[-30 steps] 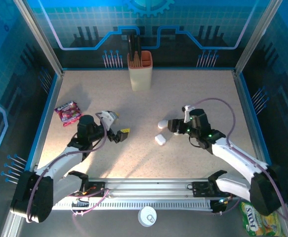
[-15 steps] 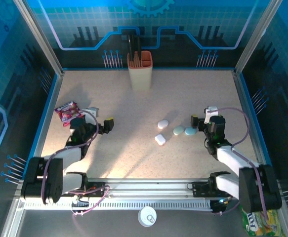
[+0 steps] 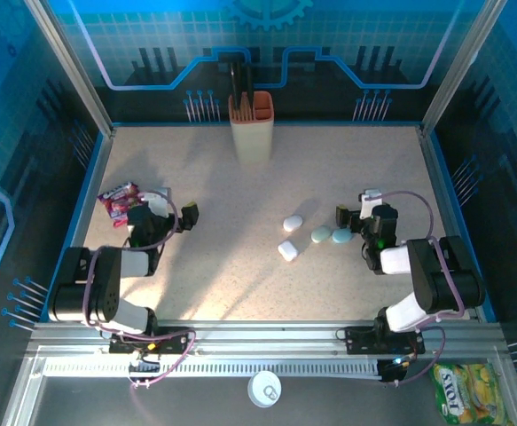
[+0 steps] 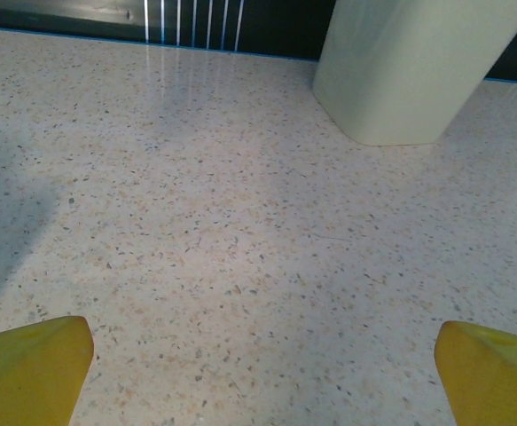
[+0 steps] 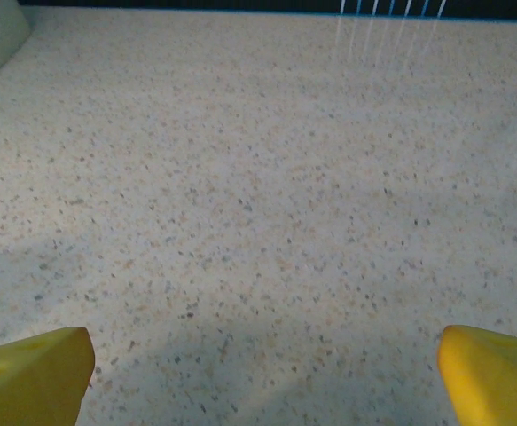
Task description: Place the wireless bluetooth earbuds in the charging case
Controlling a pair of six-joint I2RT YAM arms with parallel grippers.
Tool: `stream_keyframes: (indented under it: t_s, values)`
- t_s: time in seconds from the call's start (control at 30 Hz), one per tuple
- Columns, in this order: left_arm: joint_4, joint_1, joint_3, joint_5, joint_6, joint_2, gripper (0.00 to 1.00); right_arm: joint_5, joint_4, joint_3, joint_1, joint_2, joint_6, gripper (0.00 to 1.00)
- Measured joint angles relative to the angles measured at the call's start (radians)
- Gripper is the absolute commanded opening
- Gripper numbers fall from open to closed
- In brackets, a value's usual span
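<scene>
— Where is there room on the tabletop [image 3: 240, 293]?
— The middle and the near edge. The holder [image 3: 252, 133] blocks the mid far edge, cases [image 3: 287, 251] sit right of centre, and a packet [image 3: 121, 202] lies by the left edge.

Warm light brightens the table [image 3: 240, 195], with soft shadows across it and faint glare at its far edge.

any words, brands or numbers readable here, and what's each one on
"STO": white letters on the green and yellow packet, near right corner; further letters blurred.
Pink packet at the left: print too small to read.
White disc at the near edge: dark mark, unreadable.
</scene>
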Motion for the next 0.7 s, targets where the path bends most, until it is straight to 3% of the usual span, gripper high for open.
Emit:
stream_keyframes:
  t_s: [0.13, 0.7]
  values:
    - [0.021, 0.0, 0.016, -0.021, 0.0, 0.065, 0.99, -0.008, 0.016, 0.015, 0.0, 0.0, -0.004, 1.0]
    - [0.013, -0.02, 0.05, -0.074, 0.004, 0.065, 0.99, -0.011, 0.016, 0.026, 0.0, 0.0, -0.008, 1.0]
